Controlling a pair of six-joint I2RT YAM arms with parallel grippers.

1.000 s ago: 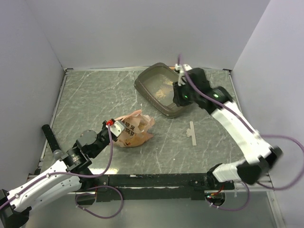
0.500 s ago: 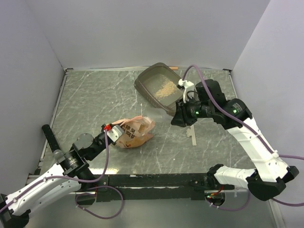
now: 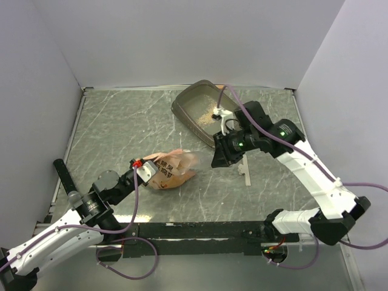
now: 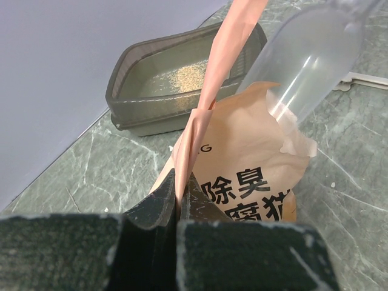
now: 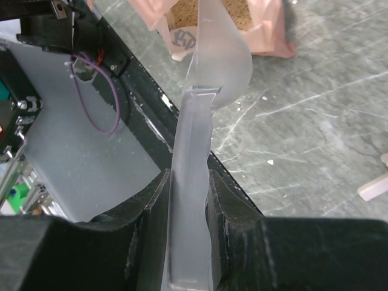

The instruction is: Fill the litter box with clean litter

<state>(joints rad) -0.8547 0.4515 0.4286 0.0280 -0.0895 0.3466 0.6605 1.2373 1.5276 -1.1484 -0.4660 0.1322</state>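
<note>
Swinging back from the litter box (image 3: 182, 112), the right gripper (image 3: 219, 156) is now hanging high over the table (image 3: 121, 133), where a second ago it was standing over the box's near rim. It is pointing the scoop (image 3: 200, 150) at the bag (image 3: 173, 170). The bag is still sitting about where it was.

The right jaws are clamping the scoop's flat handle, as the right wrist view shows, and its clear bowl is looking empty just short of the bag's mouth. The left gripper (image 3: 142, 167) is pinching a twisted strip of the bag's lip between closed jaws, holding the mouth up and open.

The litter box is resting at the far side of the table, well apart from the bag. Only a thin patch of litter (image 3: 209, 109) is lying in it, so most of the filling is probably already done. More is showing inside the bag in the right wrist view.

Being loose, dry granules, the litter is likely to pour and scatter easily. No jaw can grasp it, so it is travelling best in a level scoop. The scoop seems stiff, light and smooth, so the handle is the sensible hold. The bag looks thin and floppy, so its lip is the place to grip.
</note>
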